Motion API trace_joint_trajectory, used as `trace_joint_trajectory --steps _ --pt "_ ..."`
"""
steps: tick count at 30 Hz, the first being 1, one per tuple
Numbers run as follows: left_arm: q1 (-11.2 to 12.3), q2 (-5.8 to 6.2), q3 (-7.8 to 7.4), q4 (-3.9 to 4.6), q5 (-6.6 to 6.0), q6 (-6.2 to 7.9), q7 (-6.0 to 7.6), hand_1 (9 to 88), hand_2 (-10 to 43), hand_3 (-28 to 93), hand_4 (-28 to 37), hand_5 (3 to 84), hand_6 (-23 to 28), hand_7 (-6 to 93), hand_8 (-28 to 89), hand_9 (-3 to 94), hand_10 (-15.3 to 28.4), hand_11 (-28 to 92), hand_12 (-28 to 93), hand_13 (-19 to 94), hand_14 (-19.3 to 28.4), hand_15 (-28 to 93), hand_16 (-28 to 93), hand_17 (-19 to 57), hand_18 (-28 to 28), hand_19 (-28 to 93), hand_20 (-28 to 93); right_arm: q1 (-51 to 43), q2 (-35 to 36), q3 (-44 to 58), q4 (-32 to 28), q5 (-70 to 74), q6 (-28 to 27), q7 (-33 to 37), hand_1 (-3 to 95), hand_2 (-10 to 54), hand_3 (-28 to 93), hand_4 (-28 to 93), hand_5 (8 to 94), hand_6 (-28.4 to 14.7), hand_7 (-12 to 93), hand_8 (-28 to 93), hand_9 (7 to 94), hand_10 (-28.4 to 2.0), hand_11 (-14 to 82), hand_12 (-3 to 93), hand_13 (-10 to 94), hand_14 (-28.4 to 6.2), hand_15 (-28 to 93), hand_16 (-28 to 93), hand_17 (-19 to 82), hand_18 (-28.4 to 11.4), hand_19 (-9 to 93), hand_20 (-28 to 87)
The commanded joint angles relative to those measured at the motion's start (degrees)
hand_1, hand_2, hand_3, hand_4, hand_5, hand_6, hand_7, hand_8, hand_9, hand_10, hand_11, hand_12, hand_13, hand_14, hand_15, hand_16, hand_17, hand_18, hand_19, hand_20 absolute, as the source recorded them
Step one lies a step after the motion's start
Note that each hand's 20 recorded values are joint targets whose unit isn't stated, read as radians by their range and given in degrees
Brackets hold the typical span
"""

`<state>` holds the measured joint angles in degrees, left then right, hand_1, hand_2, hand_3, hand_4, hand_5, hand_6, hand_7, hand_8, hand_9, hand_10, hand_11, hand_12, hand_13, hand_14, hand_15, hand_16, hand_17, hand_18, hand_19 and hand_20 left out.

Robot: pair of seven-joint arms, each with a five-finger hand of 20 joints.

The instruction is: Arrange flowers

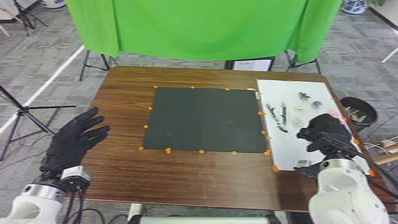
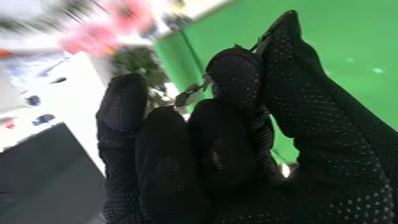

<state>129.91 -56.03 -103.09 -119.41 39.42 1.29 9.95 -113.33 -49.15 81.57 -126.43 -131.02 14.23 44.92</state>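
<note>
the head view sets out the whole brown table (image 1: 124, 175): the left hand (image 1: 71, 142) hangs at its left edge, fingers loosely spread and straight, while the right hand (image 1: 324, 131) is over the white sheet (image 1: 286, 88) on the right. there, too, are the dark stems (image 1: 283, 114) lying lengthwise on the sheet, just left of that hand, and the black bin (image 1: 360, 107) beside the table. the right wrist view gives the close detail — the fingers of the right hand (image 2: 346, 187) bent and close together, fingertips and thumb clamped on a leafy sprig (image 2: 190, 95), its grey-green leaf poking out between the tips. beyond them are pink flowers (image 2: 131, 16), blurred, and the green cloth (image 2: 355, 60). the gloved fingers hide most of the sprig, so its length and lower end are hard to make out — and the pink flowers are cut off by the wrist view's edge.
</note>
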Motion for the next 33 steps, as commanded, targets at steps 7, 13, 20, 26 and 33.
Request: trace_joint_trajectory --steps 7,13,20,26,33 --pt "1.4 2.07 -3.19 -0.59 -0.49 -0.61 -0.59 24.5 -4.1 71 -28.2 31.6 5.3 18.3 -10 27.0 13.0 25 17 21 17.6 47 -5 -8.6 21.8 42 9 22.0 1.9 -17.9 4.5 2.0 -3.0 -11.3 30.6 -7.8 93 5 69.9 -5.5 60 34 80.8 -7.1 79.8 66.4 78 -9.2 93 43 32 -18.3 81 41" --pt "4.3 4.22 -7.61 -1.36 -1.03 -1.46 -0.88 24.1 -4.4 72 -28.1 31.4 5.2 18.2 -10 26.9 13.0 25 17 21 17.5 47 -5 -8.6 21.8 42 9 34.9 -2.9 -30.2 9.8 2.8 -5.6 -12.9 30.8 -8.5 93 5 70.0 -5.4 59 34 80.9 -7.1 79.6 66.2 79 -9.2 93 43 33 -18.3 81 41" --pt "9.8 4.34 -12.94 -2.8 -2.49 -2.65 0.42 22.6 -7.1 71 -28.1 30.6 4.9 17.8 -10 26.3 12.9 23 17 20 17.6 45 -4 -9.1 22.5 41 9 45.0 -12.3 -41.0 17.1 6.7 -10.3 -12.6 30.9 -8.9 93 5 70.3 -5.4 59 34 81.3 -7.2 79.2 66.2 79 -9.1 93 42 33 -18.4 81 41" --pt "11.0 3.35 -12.66 -3.7 -2.69 -1.99 1.81 22.4 -7.7 71 -28.2 30.5 4.8 17.6 -10 26.2 12.9 23 18 20 17.6 45 -4 -9.2 22.6 41 9 49.2 -19.1 -47.5 23.4 7.6 -13.7 -10.2 30.9 -9.1 93 5 70.6 -5.5 58 34 81.6 -7.2 78.7 66.2 79 -9.0 93 42 33 -18.7 82 41" --pt "9.9 3.92 -10.49 -3.26 -2.81 -2.09 1.84 22.2 -7.9 71 -28.2 30.5 4.9 17.4 -10 26.3 13.0 23 18 20 17.6 45 -3 -9.2 22.5 41 9 48.4 -23.8 -49.9 28.4 5.7 -15.5 -9.2 30.8 -9.2 93 5 70.7 -5.4 58 34 81.9 -7.1 78.4 65.9 79 -8.9 93 41 33 -18.8 82 40"
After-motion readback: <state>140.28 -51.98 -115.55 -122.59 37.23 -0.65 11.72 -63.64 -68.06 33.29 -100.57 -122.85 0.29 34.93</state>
